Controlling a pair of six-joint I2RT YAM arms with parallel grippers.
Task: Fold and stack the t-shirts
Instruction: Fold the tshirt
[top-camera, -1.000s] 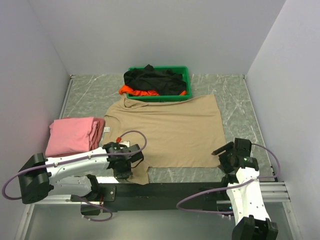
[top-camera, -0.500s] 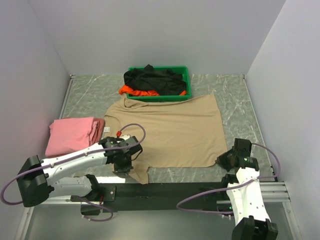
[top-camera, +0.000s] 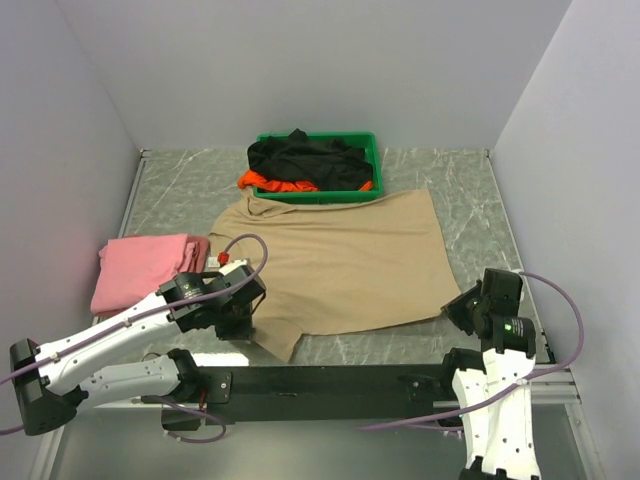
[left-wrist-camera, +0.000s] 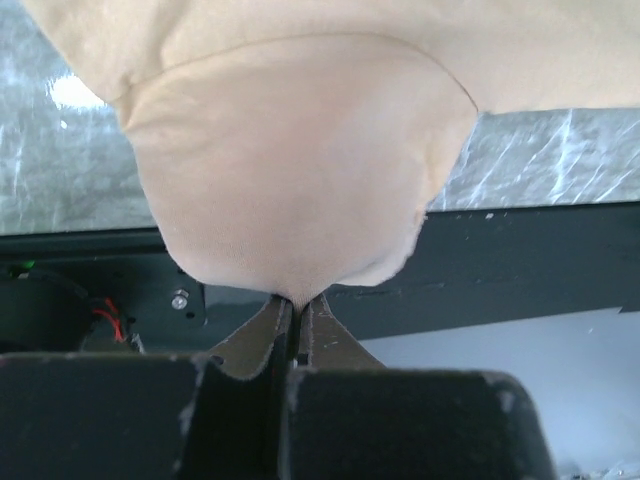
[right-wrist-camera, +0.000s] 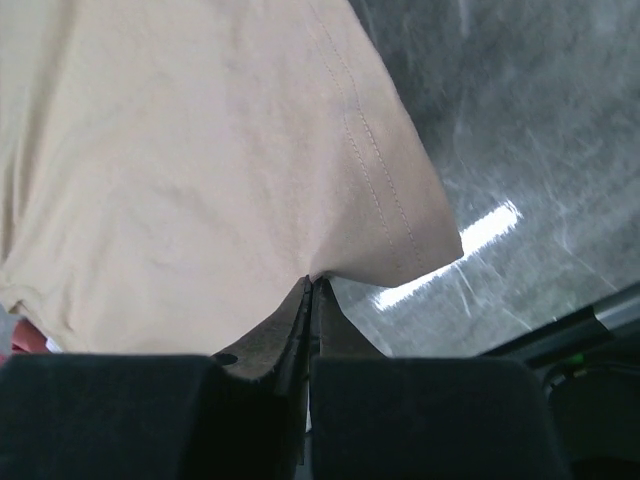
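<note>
Beige t-shirt (top-camera: 340, 265) spread mid-tabletop (top-camera: 470, 190) — left end effector (left-wrist-camera: 297, 300) & right end effector (right-wrist-camera: 312, 285) each pinched tight on its near edge, twd the tabletop's front.

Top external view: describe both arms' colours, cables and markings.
Left arm and right arm: white tubular links joined by black joint housings and black wrists. A purple cable loops along each; the left one ends in a red connector. A green light glows on the right arm's wrist. Jaws are black, tips worn brownish.
</note>
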